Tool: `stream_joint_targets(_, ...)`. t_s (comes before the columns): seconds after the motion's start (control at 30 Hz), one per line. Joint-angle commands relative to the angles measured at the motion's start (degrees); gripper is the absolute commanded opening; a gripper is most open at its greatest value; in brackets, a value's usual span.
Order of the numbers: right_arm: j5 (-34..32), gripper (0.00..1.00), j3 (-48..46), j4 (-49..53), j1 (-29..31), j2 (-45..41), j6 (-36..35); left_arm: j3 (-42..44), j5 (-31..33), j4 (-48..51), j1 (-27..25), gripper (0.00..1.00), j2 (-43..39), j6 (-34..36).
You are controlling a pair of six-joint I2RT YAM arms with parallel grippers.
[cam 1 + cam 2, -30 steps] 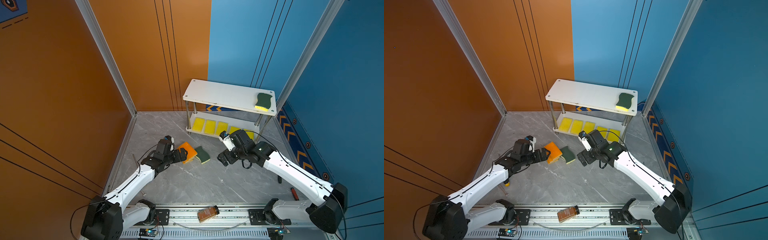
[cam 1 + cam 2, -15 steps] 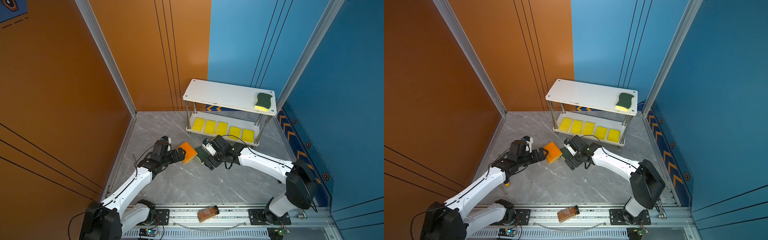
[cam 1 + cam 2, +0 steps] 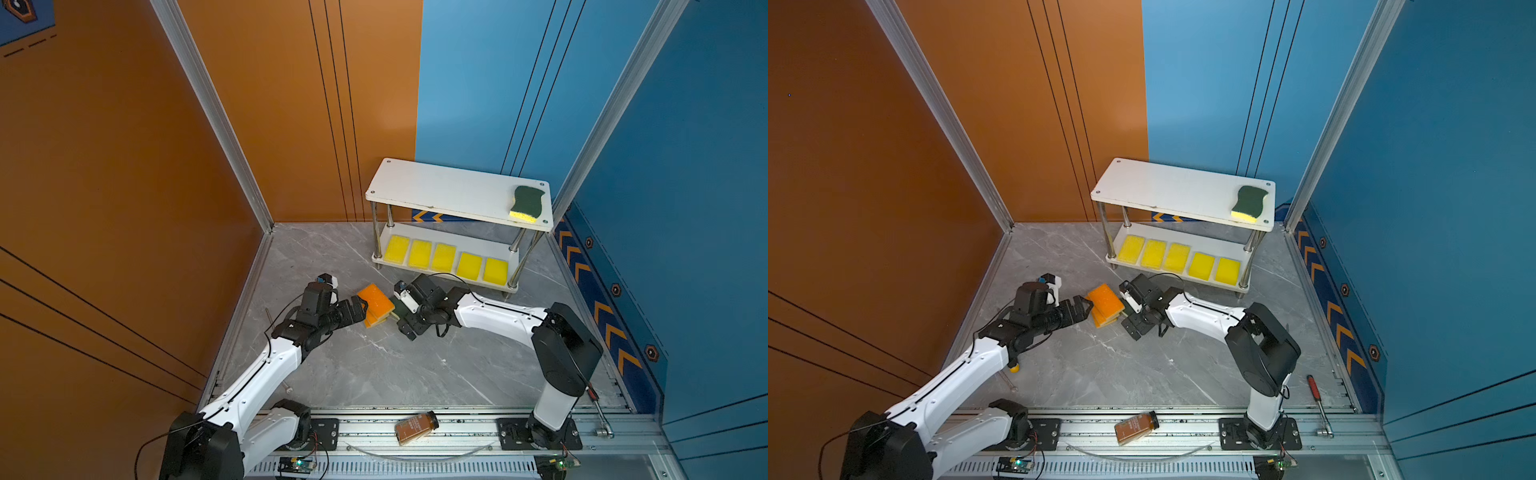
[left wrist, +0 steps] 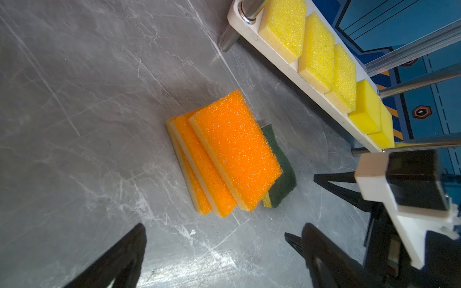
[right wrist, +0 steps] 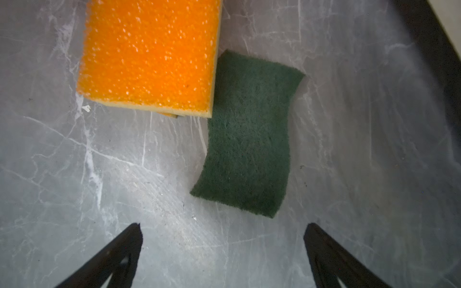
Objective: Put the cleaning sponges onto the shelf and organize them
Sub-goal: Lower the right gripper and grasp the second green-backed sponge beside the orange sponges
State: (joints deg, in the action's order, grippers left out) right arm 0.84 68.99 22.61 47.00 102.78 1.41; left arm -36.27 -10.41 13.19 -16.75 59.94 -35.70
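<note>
The two-tier shelf of white rounded boards on shiny metal posts point(image 3: 449, 191) already carries six sponges: a row of five plain yellow foam rectangles point(image 3: 444, 257) fills its lower board, and one wavy dark-green-topped sponge with a yellow base point(image 3: 528, 203) lies flat at one end of its top board. On the grey marbled floor point(image 4: 74, 74) just in front of the shelf, nearer its other end, both arms meet at the leftover pile. The left gripper point(image 4: 223, 232) stands spread wide and empty, facing the pile from the side away from the shelf; the right gripper point(image 5: 223, 232) is also fully spread and empty, hanging over the pile's shelf-side edge. The pile is a fanned stack of three orange-topped rectangular sponges with pale yellow bases point(image 4: 234, 149), each shifted off the one below. The second wavy green-topped sponge point(image 5: 249, 139) lies flat against the stack, one corner tucked under the top orange piece.

These look light, soft and springy, with rough tops that should not slip. A pinch across the short width, mid-length, seems best; the green one's narrow waist suits that. Lifting it may drag the overlapping orange sponge
</note>
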Motion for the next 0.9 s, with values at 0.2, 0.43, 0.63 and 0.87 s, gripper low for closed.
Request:
stream_joint_targets(0.2,-1.6,1.0,1.9,-5.6,0.8,4.2,1.1,0.9,-1.2,0.5,1.2,0.98,-0.4,-0.5)
stream_joint_targets(0.43,-2.5,1.0,-1.2,-11.7,0.6,4.9,1.3,1.2,-1.1,0.6,1.3,0.98,-0.5,-0.7)
stream_joint_targets(0.63,-1.7,1.0,-4.9,-18.0,-0.3,4.6,2.3,1.3,-1.0,1.0,1.3,0.98,-1.2,-0.9)
stream_joint_targets(0.87,-1.0,1.0,-7.6,-22.3,-1.5,4.9,3.0,1.3,-0.9,1.2,1.3,0.98,-1.6,-1.1)
